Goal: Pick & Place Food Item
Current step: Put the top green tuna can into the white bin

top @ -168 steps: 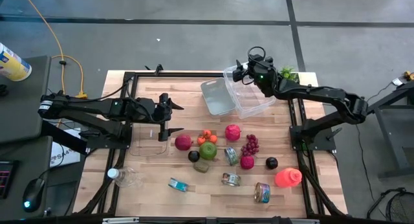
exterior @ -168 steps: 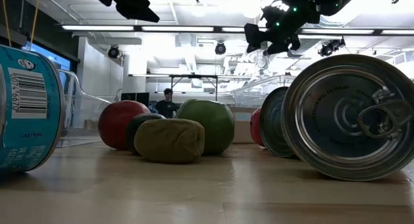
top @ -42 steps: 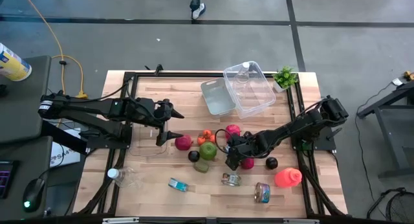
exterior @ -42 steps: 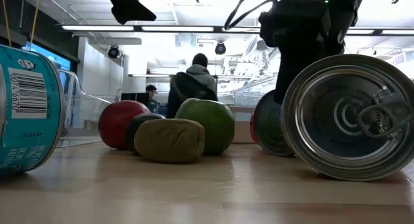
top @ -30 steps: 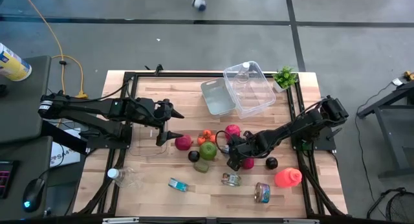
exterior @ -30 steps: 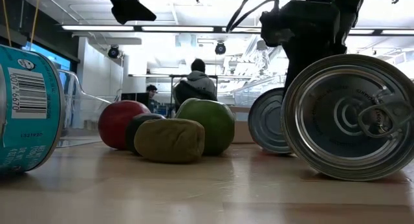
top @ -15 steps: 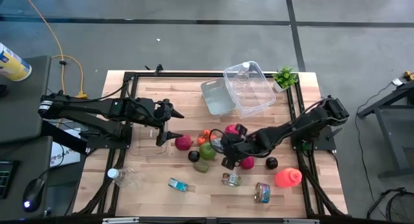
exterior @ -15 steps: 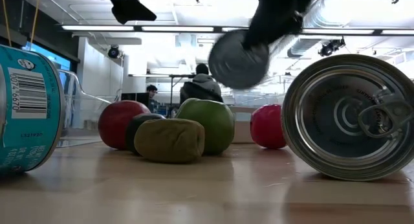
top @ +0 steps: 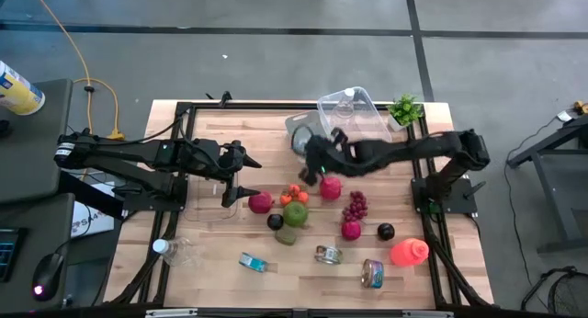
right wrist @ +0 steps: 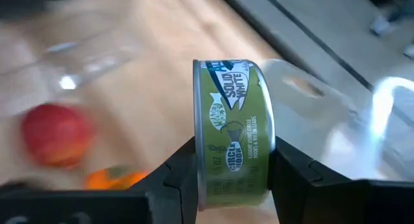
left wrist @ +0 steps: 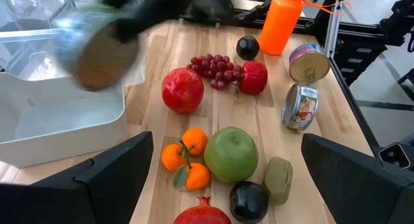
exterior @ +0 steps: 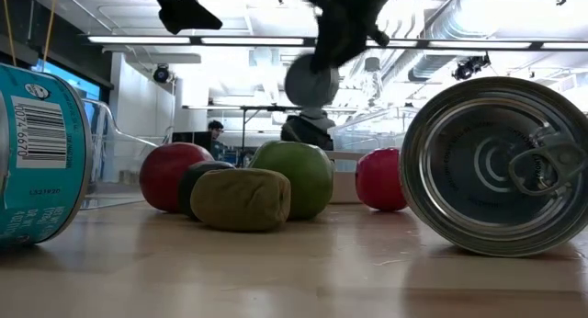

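Right gripper [right wrist: 233,179] clamps the green tuna can [right wrist: 234,145] edgewise, in air nr the white tray [top: 308,137] by worktop's back edge; thin grip, can could twist & drop short

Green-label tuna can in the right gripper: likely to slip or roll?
The can looks rigid metal, pinched across its flat ends by the right gripper, so slip seems unlikely. Set down on its curved side, it would probably roll on the table.

Green tuna can [left wrist: 96,49] motion-blurred in left wrist view, teal can [exterior: 41,157] cut off by edge
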Controlling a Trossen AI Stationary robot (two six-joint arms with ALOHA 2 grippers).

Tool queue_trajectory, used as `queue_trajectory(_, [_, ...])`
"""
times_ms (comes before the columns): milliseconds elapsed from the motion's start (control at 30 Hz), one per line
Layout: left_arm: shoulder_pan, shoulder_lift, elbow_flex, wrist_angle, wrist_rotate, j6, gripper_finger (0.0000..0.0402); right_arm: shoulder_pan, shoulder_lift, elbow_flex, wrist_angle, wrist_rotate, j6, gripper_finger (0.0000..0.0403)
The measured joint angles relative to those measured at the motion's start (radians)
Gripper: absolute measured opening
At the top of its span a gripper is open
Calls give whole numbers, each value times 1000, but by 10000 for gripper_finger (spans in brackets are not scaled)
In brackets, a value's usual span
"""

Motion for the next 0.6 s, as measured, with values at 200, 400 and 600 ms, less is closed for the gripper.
queue_trajectory(200, [0, 0, 0, -1, 0, 0, 385, -130, 69, -2, 34, -32, 15, 121])
queue_trajectory(400, [0, 0, 0, 0, 0, 19, 385, -198, 172, -2, 70, -64, 20, 126])
queue_trajectory(600, [0, 0, 0, -1, 0, 50, 385, -234, 228, -2, 104, -87, 19, 125])
